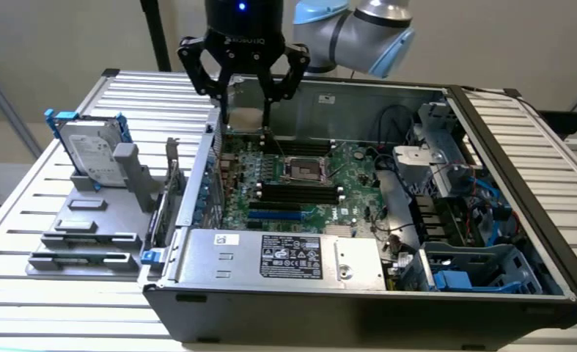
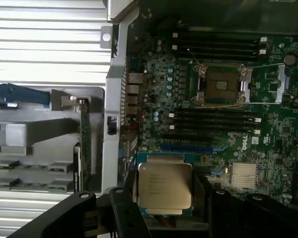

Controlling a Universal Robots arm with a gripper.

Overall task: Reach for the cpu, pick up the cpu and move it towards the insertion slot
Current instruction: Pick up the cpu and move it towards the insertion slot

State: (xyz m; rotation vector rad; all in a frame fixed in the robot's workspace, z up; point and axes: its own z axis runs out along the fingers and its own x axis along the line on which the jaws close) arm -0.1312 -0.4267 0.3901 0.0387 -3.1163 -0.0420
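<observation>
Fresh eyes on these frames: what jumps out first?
The open computer case with its green motherboard, the insertion slot shining mid-board. Above the case's rear edge hangs the gripper, the cpu gripped between its jaws. On the exterior view's left, a hard drive stands upright in a grey holder.

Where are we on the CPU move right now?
Pickup looks done: the small square silvery CPU sits between the fingers of the black claw, lifted above the green motherboard. The move is in hand. Left: the silver-framed square socket with a dark centre lies apart from the chip and is unfilled.
</observation>
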